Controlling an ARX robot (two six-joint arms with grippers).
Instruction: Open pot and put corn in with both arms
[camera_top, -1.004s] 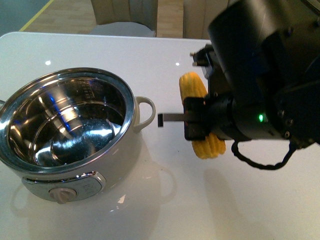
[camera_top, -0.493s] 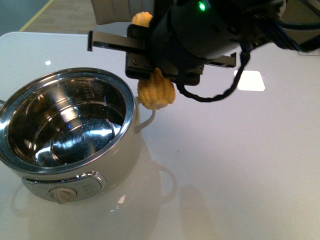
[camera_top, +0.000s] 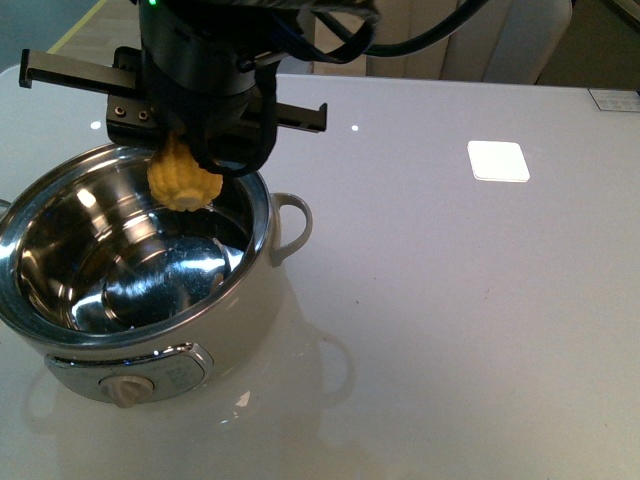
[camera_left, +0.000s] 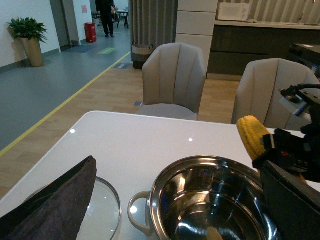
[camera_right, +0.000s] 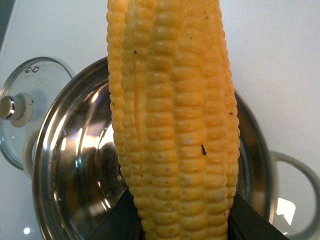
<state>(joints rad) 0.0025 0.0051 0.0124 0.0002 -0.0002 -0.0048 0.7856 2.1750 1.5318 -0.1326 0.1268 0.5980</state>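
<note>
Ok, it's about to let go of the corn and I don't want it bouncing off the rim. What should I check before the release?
1. Lid off: ok. The glass lid lies on the table beside the pot.
2. Grip: ok. The right gripper is shut on the corn, which hangs at a slant.
3. Corn over the opening: ok. Its lower tip sits inside the rim line, near the far side, with the steel interior below it.
4. Pot interior: ok. Only reflections show.
5. Drop path: ok. Nothing but the corn is over the opening.
6. Height above the pot bottom: cannot tell.
</note>
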